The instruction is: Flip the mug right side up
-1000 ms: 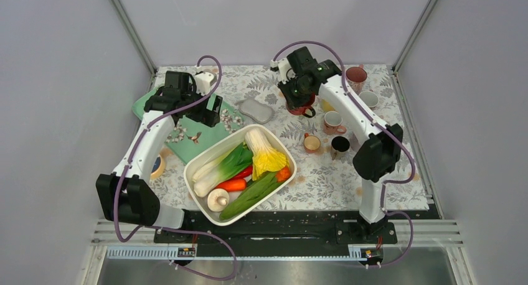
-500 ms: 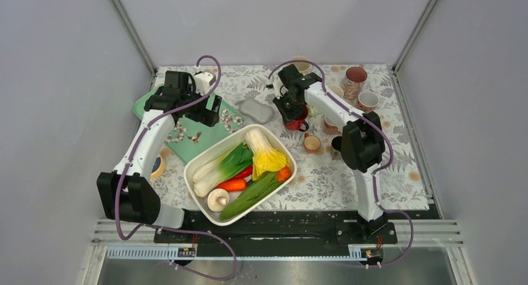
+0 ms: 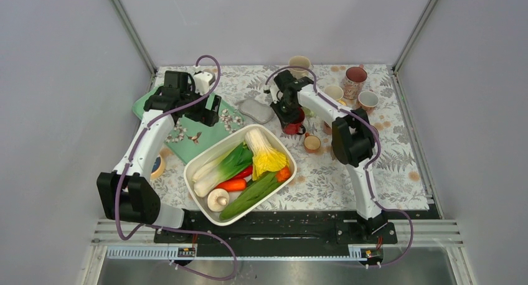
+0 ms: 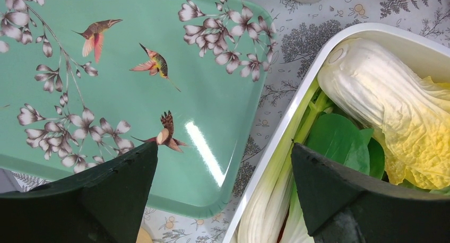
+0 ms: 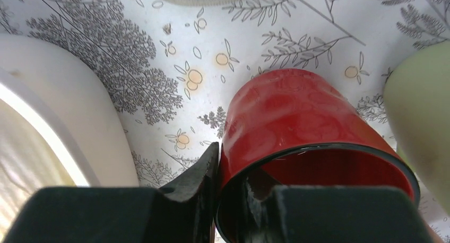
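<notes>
The red mug (image 5: 297, 121) with a dark inside is held by my right gripper (image 5: 233, 184), which is shut on its rim: one finger outside the wall, one inside. The mug's mouth faces the wrist camera and its base points towards the floral tablecloth. In the top view the mug (image 3: 295, 124) shows under my right gripper (image 3: 290, 114), just right of the grey dish. My left gripper (image 4: 223, 200) is open and empty above the edge of the green bird tray (image 4: 122, 94); in the top view it (image 3: 208, 112) hovers over the tray (image 3: 199, 139).
A white tub (image 3: 205, 204) of vegetables sits mid-table beside the mug. A grey oval dish (image 3: 255, 111) lies left of the mug. Several cups stand at the back right (image 3: 356, 78) and a small one (image 3: 312, 143) is near the mug. A tape roll (image 3: 157, 167) lies at the left.
My right arm has come down, lowering the red mug beside the grey dish. The left arm has not moved.
</notes>
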Robot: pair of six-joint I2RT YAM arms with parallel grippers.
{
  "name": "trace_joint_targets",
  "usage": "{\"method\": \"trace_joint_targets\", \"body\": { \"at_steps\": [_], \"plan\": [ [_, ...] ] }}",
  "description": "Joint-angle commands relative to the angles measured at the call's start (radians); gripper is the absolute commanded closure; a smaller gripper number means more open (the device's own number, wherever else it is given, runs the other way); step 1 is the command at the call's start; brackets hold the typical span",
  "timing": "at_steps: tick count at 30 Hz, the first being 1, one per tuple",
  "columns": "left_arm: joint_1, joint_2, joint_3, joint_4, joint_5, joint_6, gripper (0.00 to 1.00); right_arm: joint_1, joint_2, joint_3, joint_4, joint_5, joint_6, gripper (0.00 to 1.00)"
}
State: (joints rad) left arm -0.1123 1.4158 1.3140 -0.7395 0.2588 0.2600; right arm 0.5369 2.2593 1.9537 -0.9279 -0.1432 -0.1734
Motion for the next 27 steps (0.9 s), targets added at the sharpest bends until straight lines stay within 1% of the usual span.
{"method": "trace_joint_targets", "body": {
  "at_steps": [1, 5, 9, 10, 11, 12, 13, 15, 17, 18, 20, 21, 22, 23, 25, 27],
  "plan": [
    [0.008, -0.015, -0.011, 0.038, 0.002, 0.013, 0.01, 0.006, 0.019, 0.081, 0.013, 0.003, 0.016, 0.82],
    [0.011, -0.018, -0.012, 0.039, 0.001, 0.015, 0.01, 0.007, -0.006, 0.105, -0.024, 0.004, 0.023, 0.55],
    [0.013, -0.024, -0.012, 0.039, 0.003, 0.013, 0.01, 0.014, -0.1, 0.094, -0.036, 0.003, 0.02, 0.36],
    [0.014, -0.027, -0.012, 0.039, 0.002, 0.011, 0.01, 0.015, -0.127, 0.091, -0.038, 0.0, 0.02, 0.29],
    [0.014, -0.03, -0.014, 0.043, 0.002, 0.009, 0.01, 0.016, -0.159, 0.087, -0.041, -0.003, 0.021, 0.19],
    [0.015, -0.037, -0.018, 0.051, 0.002, 0.005, 0.01, 0.017, -0.192, 0.08, -0.043, -0.009, 0.025, 0.05],
    [0.017, -0.047, -0.027, 0.066, 0.002, 0.002, 0.01, 0.016, -0.225, 0.071, -0.043, -0.015, 0.026, 0.01],
    [0.019, -0.072, -0.058, 0.115, 0.01, 0.0, 0.01, 0.017, -0.306, 0.039, -0.036, -0.027, 0.023, 0.01],
    [0.019, -0.098, -0.106, 0.206, -0.002, -0.021, 0.01, 0.015, -0.429, -0.029, 0.007, 0.0, 0.013, 0.01],
    [0.019, -0.111, -0.136, 0.268, -0.055, -0.056, 0.01, 0.015, -0.498, -0.092, 0.062, 0.049, 0.012, 0.0],
    [0.02, -0.15, -0.204, 0.404, -0.155, -0.153, 0.01, 0.009, -0.66, -0.29, 0.249, 0.171, 0.012, 0.01],
    [0.02, -0.167, -0.255, 0.49, -0.174, -0.18, 0.01, -0.007, -0.741, -0.4, 0.349, 0.21, 0.013, 0.01],
    [0.022, -0.183, -0.293, 0.546, -0.184, -0.203, 0.01, -0.034, -0.825, -0.495, 0.431, 0.219, 0.024, 0.01],
    [0.023, -0.196, -0.335, 0.607, -0.198, -0.238, 0.01, -0.088, -0.895, -0.609, 0.493, 0.209, 0.05, 0.01],
    [0.023, -0.219, -0.416, 0.717, -0.219, -0.28, 0.01, -0.186, -1.023, -0.758, 0.593, 0.196, 0.109, 0.0],
    [0.023, -0.253, -0.493, 0.806, -0.236, -0.32, 0.01, -0.264, -1.15, -0.913, 0.691, 0.239, 0.121, 0.0]
  ]
}}
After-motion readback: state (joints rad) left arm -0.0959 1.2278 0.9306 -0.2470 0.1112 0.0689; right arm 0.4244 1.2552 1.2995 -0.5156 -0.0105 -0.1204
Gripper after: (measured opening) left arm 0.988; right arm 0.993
